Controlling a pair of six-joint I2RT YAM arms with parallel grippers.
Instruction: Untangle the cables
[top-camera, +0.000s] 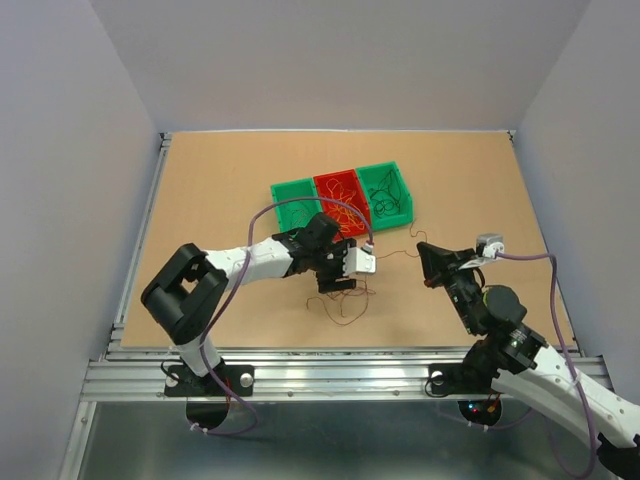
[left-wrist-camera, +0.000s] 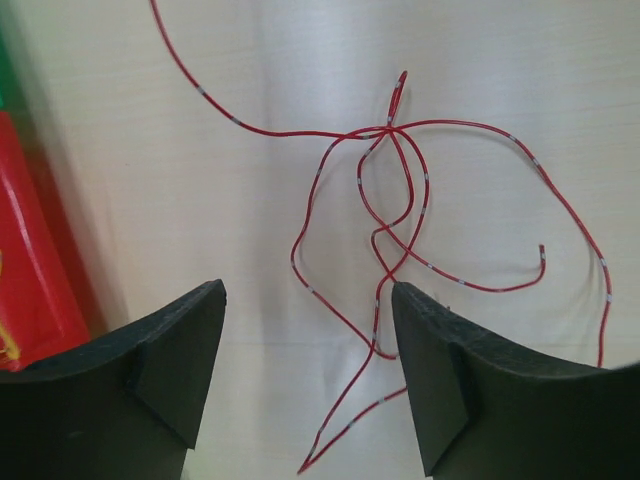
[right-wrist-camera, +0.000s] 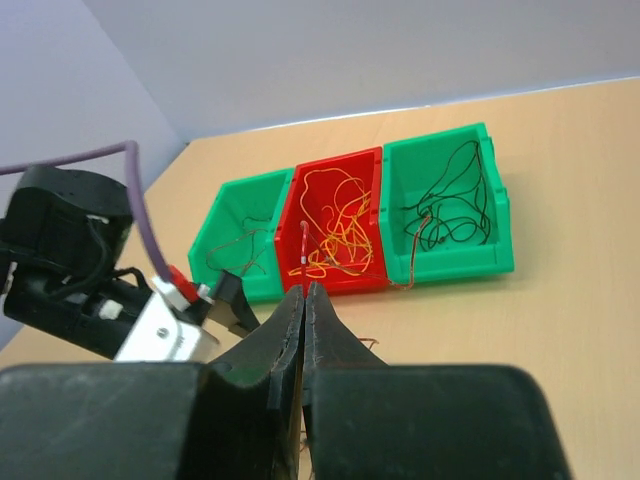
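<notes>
While the red wire strands (left-wrist-camera: 388, 131) are lying knotted on the tabletop (left-wrist-camera: 180, 210), the left gripper (left-wrist-camera: 308, 300) is hovering over them, jaws apart, and the right gripper (right-wrist-camera: 303, 300) is pressing its jaws together; separating seems underway, calling next for pinching one loose end

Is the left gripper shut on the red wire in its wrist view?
No, the left gripper is open, its fingers set apart, with the red wire lying loose on the table between them.
</notes>
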